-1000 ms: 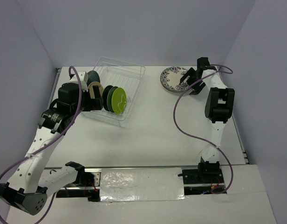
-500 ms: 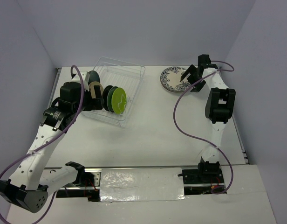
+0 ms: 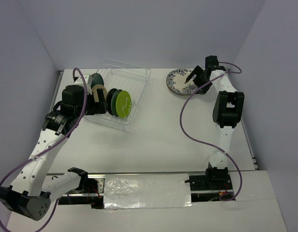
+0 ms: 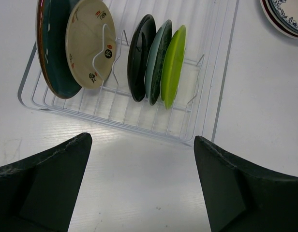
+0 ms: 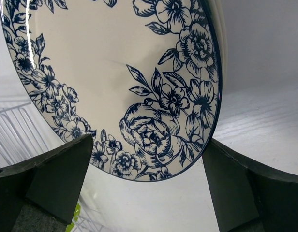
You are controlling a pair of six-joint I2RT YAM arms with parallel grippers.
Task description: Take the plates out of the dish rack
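The left tool stands spread wide, grasping nothing. Ahead of it the white wire rack sits on the matte white bench. Five round plates stand on edge among its tines: a glossy teal plate, a tan plate beside it, then a dark plate, a grey-green plate and a lime plate. The right tool is likewise released, with a glazed floral plate, blue on white, lying flat just ahead of it.
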